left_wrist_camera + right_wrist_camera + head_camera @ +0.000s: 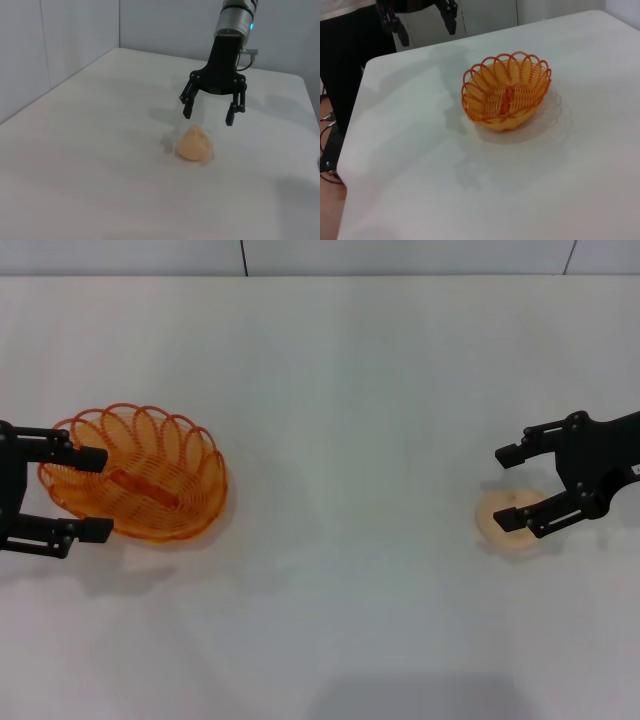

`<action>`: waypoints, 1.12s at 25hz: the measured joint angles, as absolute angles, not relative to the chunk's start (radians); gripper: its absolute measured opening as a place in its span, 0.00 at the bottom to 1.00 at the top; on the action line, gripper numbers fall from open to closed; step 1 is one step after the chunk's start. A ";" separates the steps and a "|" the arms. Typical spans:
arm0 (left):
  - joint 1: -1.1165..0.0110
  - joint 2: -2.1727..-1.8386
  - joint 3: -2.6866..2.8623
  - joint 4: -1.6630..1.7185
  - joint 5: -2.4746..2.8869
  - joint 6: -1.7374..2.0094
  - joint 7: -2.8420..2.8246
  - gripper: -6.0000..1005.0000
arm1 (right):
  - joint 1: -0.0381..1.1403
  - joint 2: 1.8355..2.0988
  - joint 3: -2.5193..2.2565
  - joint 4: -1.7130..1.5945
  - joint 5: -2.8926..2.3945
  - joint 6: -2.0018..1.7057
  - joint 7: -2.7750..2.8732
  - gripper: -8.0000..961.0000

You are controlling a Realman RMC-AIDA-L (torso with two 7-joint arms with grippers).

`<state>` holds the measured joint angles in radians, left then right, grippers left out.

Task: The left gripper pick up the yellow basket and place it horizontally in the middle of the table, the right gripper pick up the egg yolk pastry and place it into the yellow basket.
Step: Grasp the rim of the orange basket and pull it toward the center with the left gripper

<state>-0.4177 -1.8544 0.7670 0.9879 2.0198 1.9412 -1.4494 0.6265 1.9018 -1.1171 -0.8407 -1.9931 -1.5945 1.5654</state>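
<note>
Spread apart, the left pincer (92, 492) is held well above the yellow basket's (150, 475) left end, while the right pincer (513, 488), likewise apart, is poised over the egg yolk pastry (508, 524).

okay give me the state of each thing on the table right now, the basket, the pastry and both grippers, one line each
yellow basket: upright on the table's left side, empty, not lifted.
egg yolk pastry: resting on the table, not gripped.
left gripper: open, well above the basket's left end.
right gripper: open, above the pastry, not touching it.
</note>
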 joint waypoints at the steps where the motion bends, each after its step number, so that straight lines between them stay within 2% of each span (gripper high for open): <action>1: -0.418 -1.854 0.767 0.988 2.020 1.941 -1.448 0.76 | 0.626 1.902 -1.117 -0.841 -1.993 -1.594 1.565 0.88; 19: -0.438 -1.852 0.765 0.989 2.020 1.927 -1.455 0.76 | 0.635 1.884 -1.073 -0.856 -1.995 -1.596 1.558 0.87; 28: -0.433 -1.855 0.762 0.989 2.020 1.926 -1.459 0.75 | 0.635 1.890 -1.053 -0.867 -1.995 -1.592 1.546 0.87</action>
